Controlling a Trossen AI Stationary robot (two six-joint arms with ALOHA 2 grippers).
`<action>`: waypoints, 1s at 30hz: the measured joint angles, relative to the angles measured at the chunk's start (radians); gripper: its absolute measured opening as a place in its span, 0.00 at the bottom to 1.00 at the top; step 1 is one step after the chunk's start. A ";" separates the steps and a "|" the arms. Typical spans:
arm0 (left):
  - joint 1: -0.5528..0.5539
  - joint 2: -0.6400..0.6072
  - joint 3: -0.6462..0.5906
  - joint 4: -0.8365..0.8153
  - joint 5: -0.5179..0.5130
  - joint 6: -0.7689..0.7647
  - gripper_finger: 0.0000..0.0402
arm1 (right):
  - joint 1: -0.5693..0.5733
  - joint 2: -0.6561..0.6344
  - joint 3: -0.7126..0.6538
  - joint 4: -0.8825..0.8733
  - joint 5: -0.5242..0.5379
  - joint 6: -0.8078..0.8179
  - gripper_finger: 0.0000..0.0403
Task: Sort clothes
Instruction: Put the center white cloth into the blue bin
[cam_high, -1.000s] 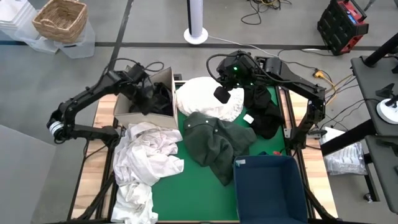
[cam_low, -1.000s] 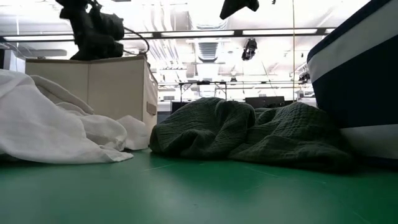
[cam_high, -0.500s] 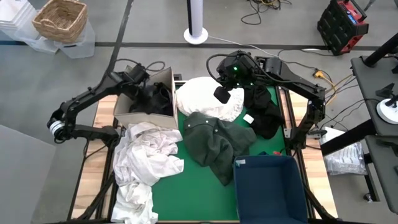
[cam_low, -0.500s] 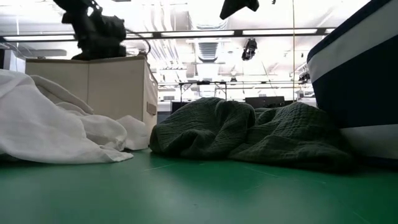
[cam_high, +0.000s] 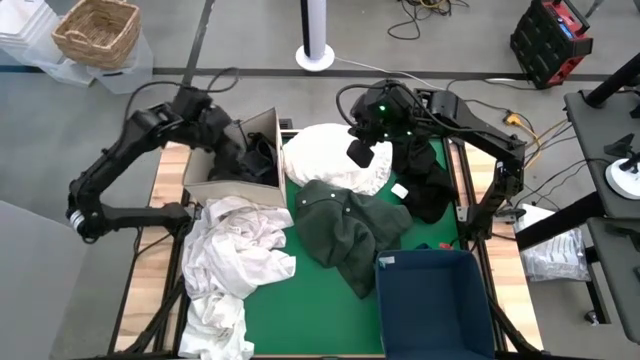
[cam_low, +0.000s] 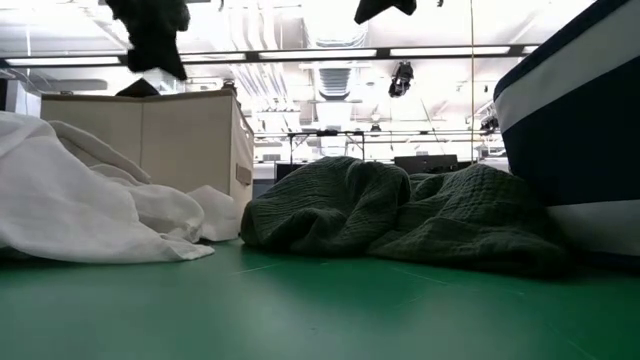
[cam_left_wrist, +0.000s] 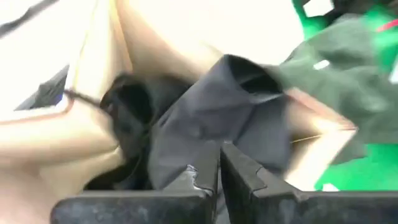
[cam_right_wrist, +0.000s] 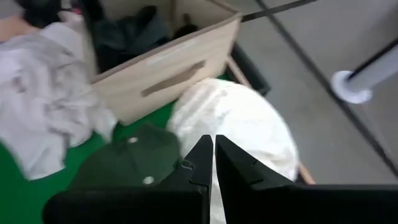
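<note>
Robotics lab or workshop, large open hall. Grey concrete floor with dark tape lines; loose cables trailing across it. Red-and-black equipment case set on floor, wicker basket on clear plastic bins. Low view: long ceiling strip lights, exposed ductwork, rows of benches beyond green-topped table.

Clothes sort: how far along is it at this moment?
Done: dark garments already lie in the cardboard box. In hand: the left gripper is above that box, fingers shut with dark fabric beneath them. The right gripper hangs shut over the white bundle, holding nothing. Left: the white bundle, the dark green garment, the black garment and the white heap. The navy bin looks empty.
</note>
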 joint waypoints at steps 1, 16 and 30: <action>-0.007 -0.016 0.008 0.000 0.033 0.007 0.00 | 0.000 0.000 0.000 0.000 -0.025 -0.001 0.03; -0.608 -0.285 -0.087 -0.028 -0.202 -0.303 0.00 | 0.180 0.000 -0.186 0.387 -0.145 -0.184 0.03; -1.086 -0.326 -0.160 0.052 -0.841 -0.795 0.00 | 0.322 0.054 -0.433 0.929 -0.212 -0.003 0.06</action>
